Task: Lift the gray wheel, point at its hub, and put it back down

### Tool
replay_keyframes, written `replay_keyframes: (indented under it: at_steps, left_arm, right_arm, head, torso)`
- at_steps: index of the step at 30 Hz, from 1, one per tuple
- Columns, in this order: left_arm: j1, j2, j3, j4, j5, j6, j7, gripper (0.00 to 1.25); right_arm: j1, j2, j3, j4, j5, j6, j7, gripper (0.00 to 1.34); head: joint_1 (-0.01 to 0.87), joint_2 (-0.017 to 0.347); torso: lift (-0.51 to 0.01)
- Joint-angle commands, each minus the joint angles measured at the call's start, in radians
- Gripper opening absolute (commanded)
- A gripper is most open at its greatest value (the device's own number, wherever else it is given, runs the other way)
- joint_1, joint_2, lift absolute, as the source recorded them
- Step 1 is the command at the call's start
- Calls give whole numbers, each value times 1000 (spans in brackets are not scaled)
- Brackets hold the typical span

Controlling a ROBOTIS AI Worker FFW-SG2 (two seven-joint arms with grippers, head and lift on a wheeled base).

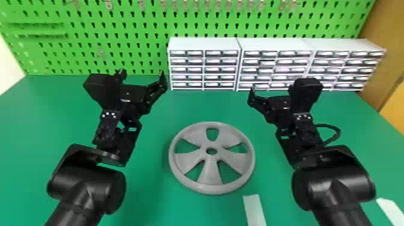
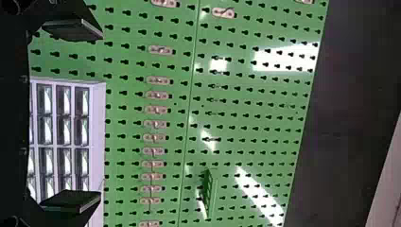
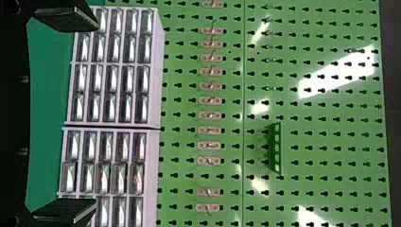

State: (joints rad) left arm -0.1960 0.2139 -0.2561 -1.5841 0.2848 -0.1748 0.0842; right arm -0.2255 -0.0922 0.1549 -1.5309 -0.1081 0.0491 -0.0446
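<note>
a green table (image 1: 195,109) is spreading across the middle and bottom of the head view. a green pegboard (image 1: 90,18) is standing along the top, its rows of keyhole slots running across. the black left arm (image 1: 87,186) is rising from the lower left, and the black right arm (image 1: 333,186) is rising from the lower right. white drawer cabinets (image 1: 207,45) are sitting side by side from the upper center toward the upper right, in front of the pegboard. a brown panel (image 1: 387,39) is filling the upper right corner.

the gray wheel (image 1: 210,177) is lying flat on the table, just below the center of the frame, between the two arms. its openings are showing green table through them, and its hub (image 1: 218,147) is ringing a small round hole.

the left gripper (image 1: 142,75) is hanging left of center in the upper half, its fingers (image 2: 71,28) spreading wide apart. the right gripper (image 1: 274,90) is hanging right of center, also holding its fingers (image 3: 66,18) widely spread.

a pale strip (image 1: 254,210) is lying at the bottom, right of center, and another pale strip (image 1: 390,210) is reaching into the lower right corner.
</note>
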Motion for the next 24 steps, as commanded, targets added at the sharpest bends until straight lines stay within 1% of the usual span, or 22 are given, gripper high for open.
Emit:
replay_keyframes:
  at_steps: [1, 6, 12, 24]
  left_arm:
    - [-5, 10, -18, 3, 7, 3, 6, 1147]
    - [-11, 13, -28, 3, 7, 14, 5, 1147]
    - [-11, 13, -15, 3, 7, 15, -18, 1147]
    - [-10, 10, -5, 3, -6, 15, -18, 1147]
  right_arm:
    - [0, 0, 2, 0, -1, 0, 0, 1333]
    - [0, -1, 2, 0, -2, 0, 0, 1332]
    - [0, -1, 3, 2, -4, -2, 0, 1332]
    - [0, -1, 5, 3, -4, -2, 0, 1332]
  head:
    - [692, 48]
    - [692, 48]
    - [692, 48]
    - [692, 48]
  torso:
    - [-88]
    - [-88]
    - [-88]
    - [-88]
